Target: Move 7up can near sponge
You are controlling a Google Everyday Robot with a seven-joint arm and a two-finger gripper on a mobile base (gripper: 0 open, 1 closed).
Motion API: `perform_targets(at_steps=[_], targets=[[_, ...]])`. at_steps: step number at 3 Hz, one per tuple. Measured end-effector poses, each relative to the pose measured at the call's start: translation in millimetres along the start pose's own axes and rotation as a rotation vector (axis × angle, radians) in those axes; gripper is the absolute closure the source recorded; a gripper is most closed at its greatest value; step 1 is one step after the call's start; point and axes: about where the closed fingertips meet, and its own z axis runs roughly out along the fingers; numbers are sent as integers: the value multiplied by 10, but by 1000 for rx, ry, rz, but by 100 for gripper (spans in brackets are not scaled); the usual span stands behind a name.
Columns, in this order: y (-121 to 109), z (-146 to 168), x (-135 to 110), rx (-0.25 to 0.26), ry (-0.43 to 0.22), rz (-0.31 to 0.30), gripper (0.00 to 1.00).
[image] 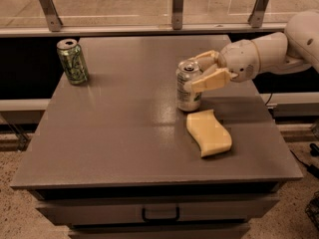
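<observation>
Releases the silver-white, green-marked 7up can point(187, 98) near its top, cream two-finger gripper point(195, 73) opening round it from the right. Stands upright on the grey tabletop point(124, 133), just beside the flat pale-yellow wavy sponge point(209, 133). Far left: all-green patterned can point(73, 61).

The robot's white, rounded arm point(281, 46) reaches in from the right edge, roughly level, and ends in a bulbous white wrist point(244, 59). Its tan two-finger gripper point(194, 72) points left, just right of the view's middle. The fingers point(212, 79) are opening on the near and far sides of the silver-white 7up can point(187, 97), on its upper half.
</observation>
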Motion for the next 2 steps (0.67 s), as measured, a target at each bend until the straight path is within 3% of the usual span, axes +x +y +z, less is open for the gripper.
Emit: perform_targets(at_steps=[2], targets=[[173, -82, 120, -17, -19, 1, 13]])
